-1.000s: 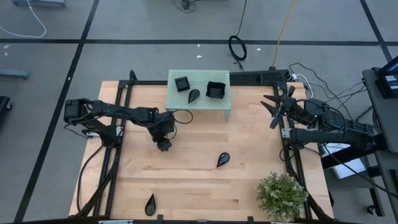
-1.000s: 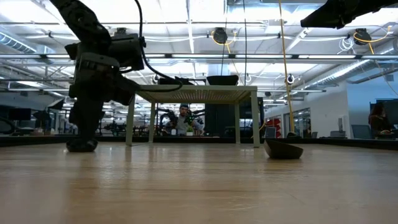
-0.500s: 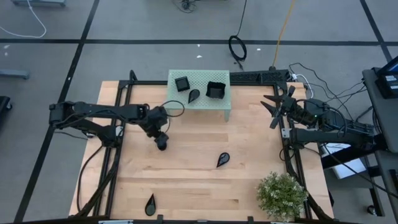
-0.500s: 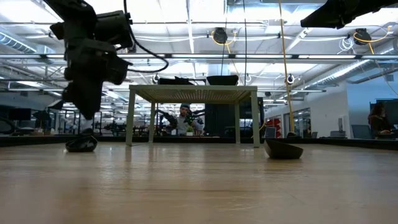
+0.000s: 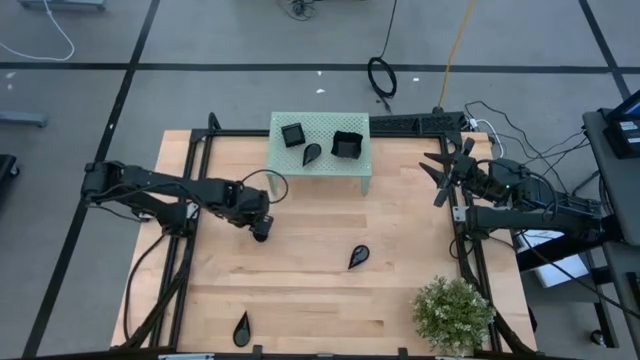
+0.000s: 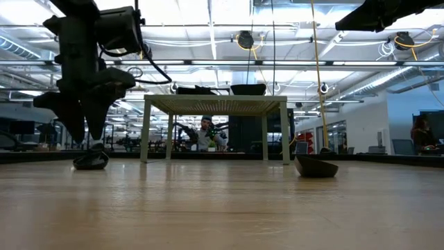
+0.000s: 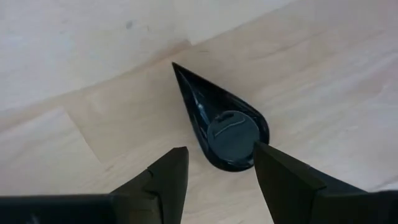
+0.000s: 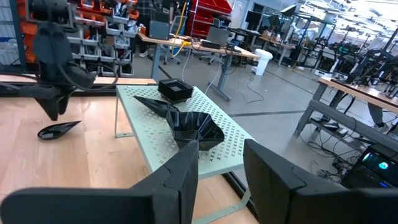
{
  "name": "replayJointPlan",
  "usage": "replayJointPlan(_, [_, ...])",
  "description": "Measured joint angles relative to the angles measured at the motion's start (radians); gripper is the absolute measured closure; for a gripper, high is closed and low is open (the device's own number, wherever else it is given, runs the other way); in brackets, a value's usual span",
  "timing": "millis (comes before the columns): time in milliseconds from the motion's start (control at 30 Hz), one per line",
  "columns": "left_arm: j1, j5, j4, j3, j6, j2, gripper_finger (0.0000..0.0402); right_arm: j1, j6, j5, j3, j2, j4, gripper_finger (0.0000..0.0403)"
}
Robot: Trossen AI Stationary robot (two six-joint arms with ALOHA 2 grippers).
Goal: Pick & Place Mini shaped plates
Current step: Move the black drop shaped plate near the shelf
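Note:
A glossy black teardrop dish point(image 7: 214, 115) lies on the wood table, with a round grey patch on its broad end. My left gripper point(image 7: 221, 151) hangs open just above it, one finger on each side, touching nothing; the low view shows the left gripper point(image 6: 82, 128) raised clear of the dish point(image 6: 90, 161). Two more teardrop dishes point(image 5: 358, 257) point(image 5: 241, 328) lie on the table. The pale green stand point(image 5: 320, 168) carries a square dish point(image 5: 292, 133), a teardrop dish point(image 5: 311, 153) and a wavy-edged dish point(image 5: 347, 144). My right gripper point(image 5: 440, 172) waits open at the table's right edge.
A potted plant point(image 5: 455, 312) stands at the table's near right corner. The black frame rails point(image 5: 195, 180) run along the left and right sides. Bare wood lies between the stand and the near edge. A person point(image 6: 203, 132) sits far behind the table.
My left gripper has shifted a little sideways above the teardrop dish and has turned about its wrist, so both fingers now show spread apart in the low view. The dish stays where it was on the table. The arm's elbow has swung toward the left edge.

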State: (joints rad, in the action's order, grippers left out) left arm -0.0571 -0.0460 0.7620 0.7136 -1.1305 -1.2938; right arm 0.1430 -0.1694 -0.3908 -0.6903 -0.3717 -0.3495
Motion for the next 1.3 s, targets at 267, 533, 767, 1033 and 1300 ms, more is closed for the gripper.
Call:
replayJointPlan(267, [0.063,-0.017,-0.004,0.000,0.015,-0.060,0.0215,0.000,0.000,0.000,0.000,0.000,0.000,0.0287])
replayJointPlan(533, [0.093,-0.111,-0.030,0.000,0.103,-0.051,0.0215,0.000,0.000,0.000,0.000,0.000,0.000,0.0287])
replayJointPlan(767, [0.116,-0.059,-0.031,0.000,0.106,-0.101,0.0215,0.000,0.000,0.000,0.000,0.000,0.000,0.0287])
replayJointPlan(1033, [0.135,-0.059,-0.064,0.000,0.041,-0.162,0.0215,0.000,0.000,0.000,0.000,0.000,0.000,0.0287])
replayJointPlan(1300, [0.140,-0.045,-0.175,-0.001,-0.004,-0.173,0.0215,0.000,0.000,0.000,0.000,0.000,0.000,0.0287])
